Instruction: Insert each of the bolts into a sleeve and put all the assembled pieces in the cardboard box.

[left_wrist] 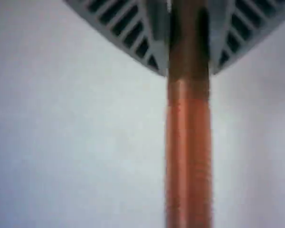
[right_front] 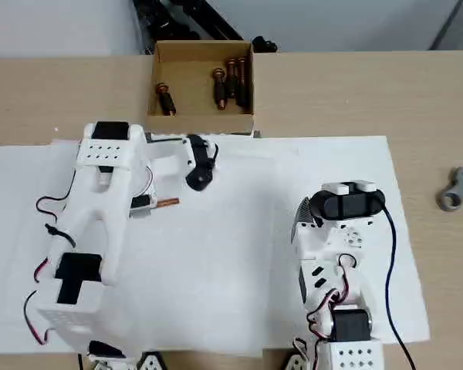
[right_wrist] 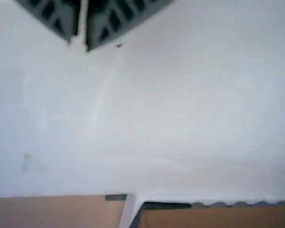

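A copper bolt (left_wrist: 187, 152) sticks out from between the grey ribbed fingers of my left gripper (left_wrist: 187, 57), which is shut on it above the white sheet. In the high view the bolt (right_front: 168, 202) lies level beside the left arm, its tip pointing right, with the left gripper (right_front: 153, 203) mostly hidden under the arm. The cardboard box (right_front: 203, 51) stands at the far edge of the sheet and holds several assembled bolt-and-sleeve pieces (right_front: 224, 85). My right gripper (right_wrist: 83, 40) hangs shut and empty over bare sheet; in the high view the right gripper (right_front: 302, 220) sits under its arm's black motor.
A white sheet (right_front: 239, 254) covers the middle of the wooden table (right_front: 432, 100). A grey part (right_front: 455, 189) lies on the wood at the right. The left arm's black wrist joint (right_front: 199, 166) hangs just in front of the box.
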